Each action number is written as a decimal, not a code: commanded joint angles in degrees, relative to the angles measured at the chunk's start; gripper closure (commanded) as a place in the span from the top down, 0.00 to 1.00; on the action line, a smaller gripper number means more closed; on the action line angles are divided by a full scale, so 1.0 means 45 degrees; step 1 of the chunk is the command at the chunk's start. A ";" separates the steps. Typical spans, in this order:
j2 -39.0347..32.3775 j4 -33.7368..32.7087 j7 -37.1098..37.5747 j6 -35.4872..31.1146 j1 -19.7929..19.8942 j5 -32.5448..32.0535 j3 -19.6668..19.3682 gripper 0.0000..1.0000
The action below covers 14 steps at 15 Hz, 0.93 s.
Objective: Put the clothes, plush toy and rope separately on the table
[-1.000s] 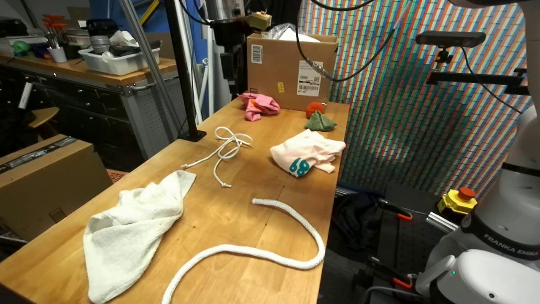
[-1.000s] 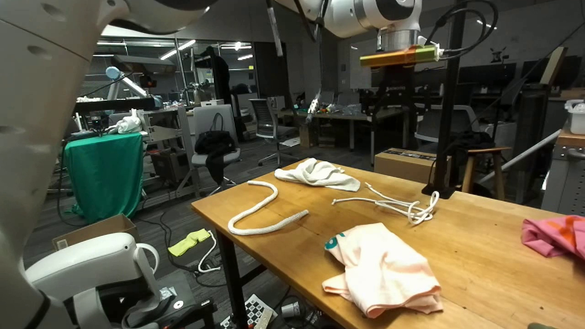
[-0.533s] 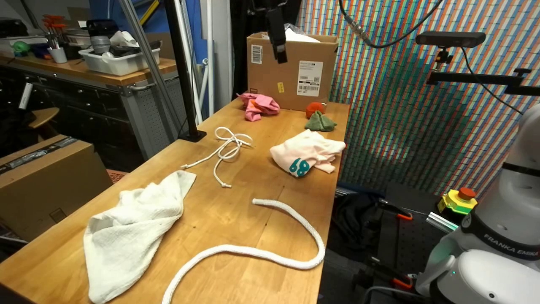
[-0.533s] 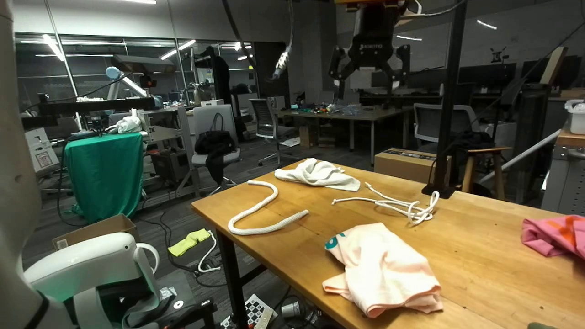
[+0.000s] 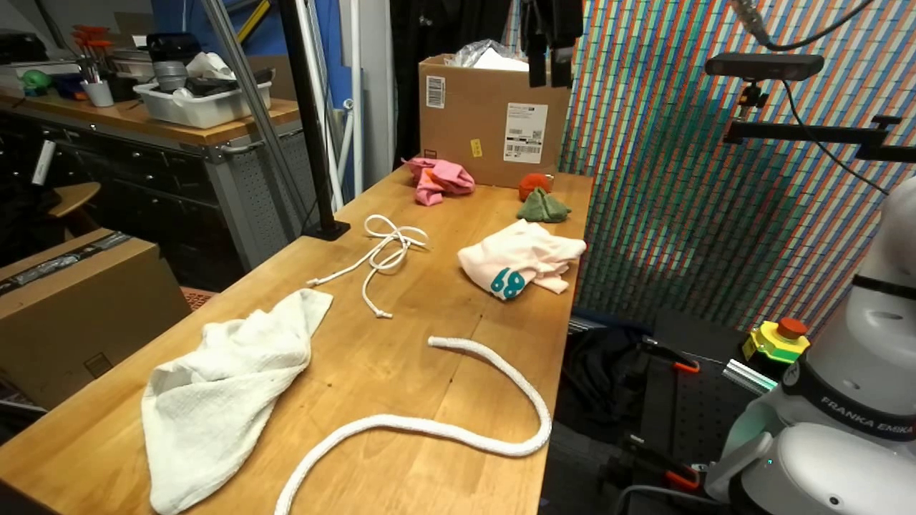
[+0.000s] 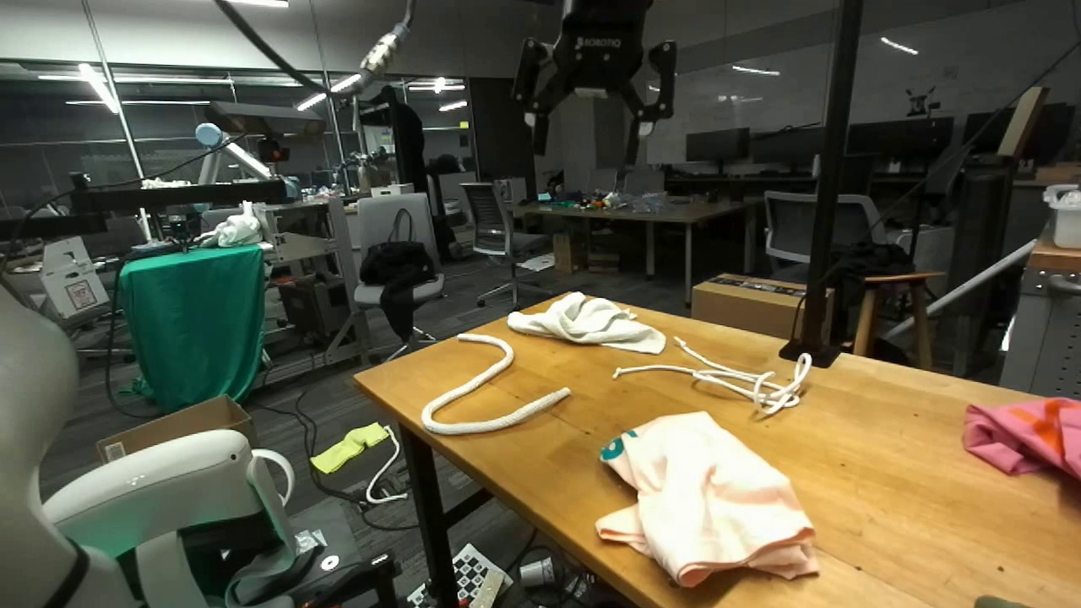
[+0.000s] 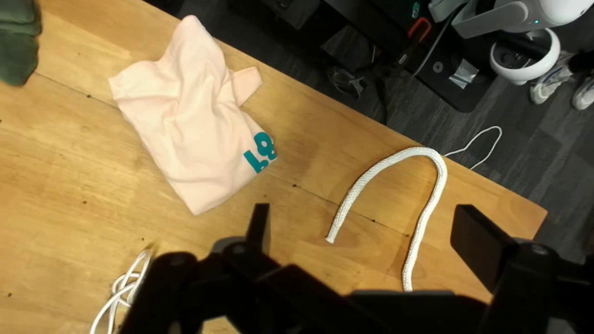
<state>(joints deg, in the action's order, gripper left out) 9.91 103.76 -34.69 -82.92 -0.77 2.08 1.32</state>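
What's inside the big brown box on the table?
In an exterior view, clear plastic and something white show at the top of the cardboard box. Anything deeper is covered by its walls, so I can't tell.

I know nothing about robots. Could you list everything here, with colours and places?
table: one, honey wood, centre
thick rope: one, white, curved on table
thin cord: seemingly one, white, looped on table
large cloth: one, cream, on table
printed cloth: one, pale pink with teal, on table
small garment: one, pink and orange, on table
round item: one, red, on table
soft item: one, green, by round item
big box: one, brown, at table's end
taped box: one, brown, below table height
bright cloth: one, lime, on floor
stop button: one, red and yellow, beside table
office chairs: at least three, grey, background
elsewhere: clutter, not countable
arm: one, white, beside table
gripper: one, black, above table, open, empty
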 commanded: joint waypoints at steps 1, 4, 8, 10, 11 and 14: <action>0.2801 0.3178 -0.0358 -0.2439 -0.0393 0.0763 -0.0254 1.00; 0.4551 0.5307 -0.0099 -0.4533 -0.0727 0.1128 -0.0326 1.00; 0.6810 0.8194 0.0263 -0.7444 -0.1133 0.1172 -0.0515 1.00; 0.7579 0.9207 0.0562 -0.8542 -0.1255 0.1176 -0.0782 1.00; 0.7810 0.9520 0.0482 -0.8806 -0.1338 0.1103 -0.1012 1.00; 0.7037 0.8796 0.0557 -0.7927 -0.1484 0.0516 -0.1044 1.00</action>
